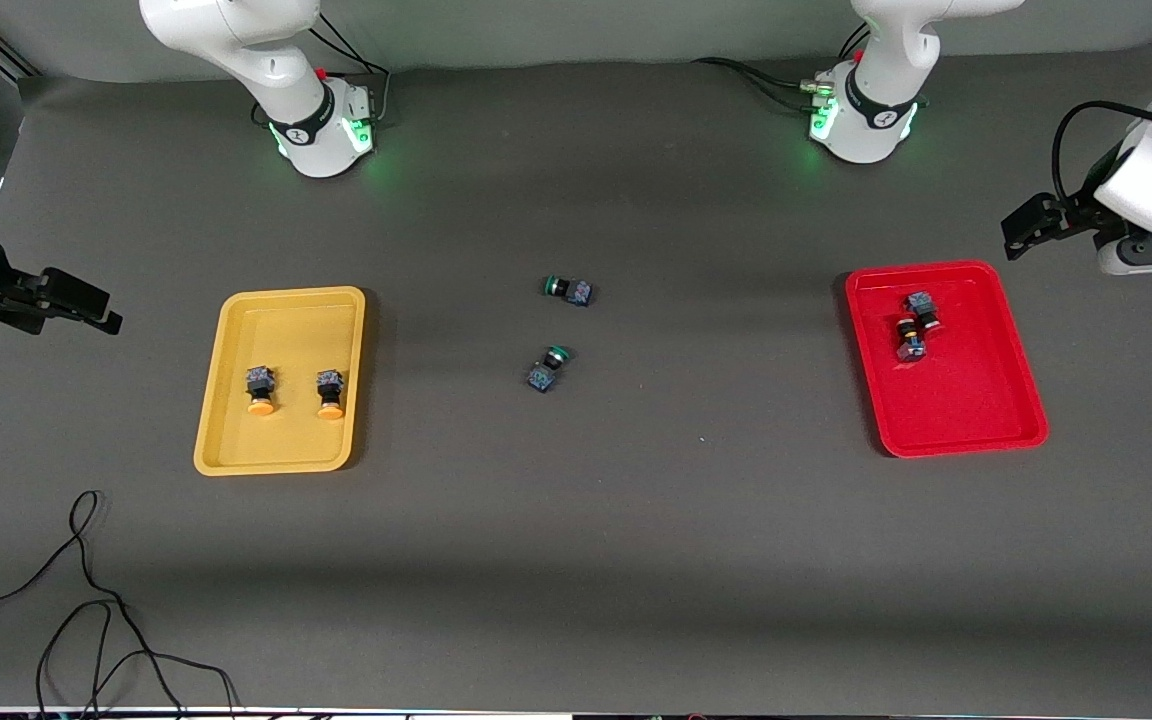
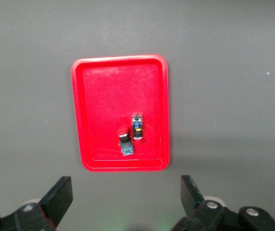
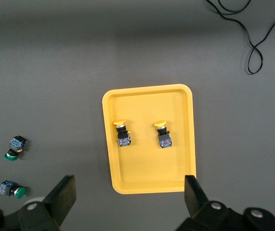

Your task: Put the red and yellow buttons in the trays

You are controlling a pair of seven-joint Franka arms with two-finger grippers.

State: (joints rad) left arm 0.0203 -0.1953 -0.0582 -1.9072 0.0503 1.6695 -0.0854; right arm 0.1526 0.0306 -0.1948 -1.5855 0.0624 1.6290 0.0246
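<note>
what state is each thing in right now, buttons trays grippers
yellow tray: holds both yellow buttons, side by side, apart
red tray: holds both red buttons, close together
green buttons: loose on the table between the trays
left gripper: open, empty, over the table beside the red tray
right gripper: open, empty, beside the yellow tray

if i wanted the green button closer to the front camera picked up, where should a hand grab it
Grip that green button across its boxy black-and-blue body, probably coming straight down from above. It lies on its side on the bare table, round cap pointing toward the robots' bases; the flat-sided body should give the fingers parallel faces, whereas the domed cap would likely slip. The other green button lies apart, leaving room.
</note>
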